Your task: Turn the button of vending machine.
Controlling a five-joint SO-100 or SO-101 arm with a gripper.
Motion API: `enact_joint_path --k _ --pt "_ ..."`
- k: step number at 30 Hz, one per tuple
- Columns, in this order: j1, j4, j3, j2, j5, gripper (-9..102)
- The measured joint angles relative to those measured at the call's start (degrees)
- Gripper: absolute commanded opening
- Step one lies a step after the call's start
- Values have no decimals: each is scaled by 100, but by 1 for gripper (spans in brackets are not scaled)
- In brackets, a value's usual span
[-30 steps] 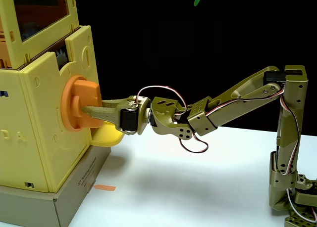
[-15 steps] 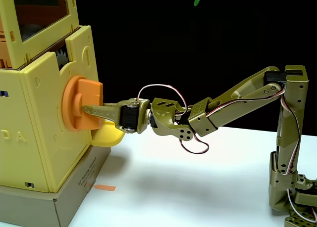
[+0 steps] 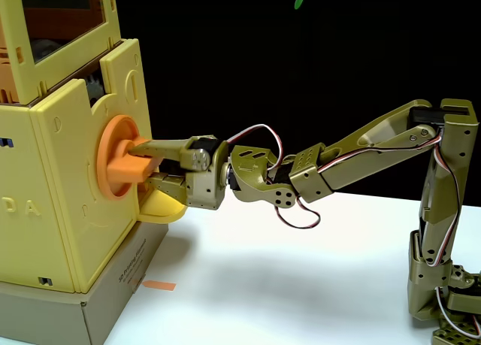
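Note:
In the fixed view the pale yellow vending machine [image 3: 68, 210] stands at the left, with a brownish window at its top. Its orange button [image 3: 119, 159] sits on the side face, the raised bar now lying roughly level and pointing toward the arm. My olive-green gripper [image 3: 143, 164] reaches in from the right and is shut on that bar, one finger above it and one below. The fingertips are partly hidden against the bar.
A pale yellow rounded tray [image 3: 161, 207] juts out just under the gripper. The machine rests on a brown cardboard base [image 3: 113, 292]. A small orange strip [image 3: 158, 285] lies on the white table [image 3: 285, 285]. The arm's base [image 3: 443, 285] stands at the right.
The wrist has rolled about a quarter turn, and the button's bar has turned with it from upright to roughly level. The fingers now sit above and below the bar.

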Motion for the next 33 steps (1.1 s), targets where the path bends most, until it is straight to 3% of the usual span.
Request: enact_joint_path --k 10,15,20,30,33 --pt "18 202 18 132 6240 -1" --pt "18 105 26 141 7884 -1" --pt "18 105 26 141 8271 -1" --pt "18 105 26 176 7840 -1" --pt "18 105 26 176 7708 5"
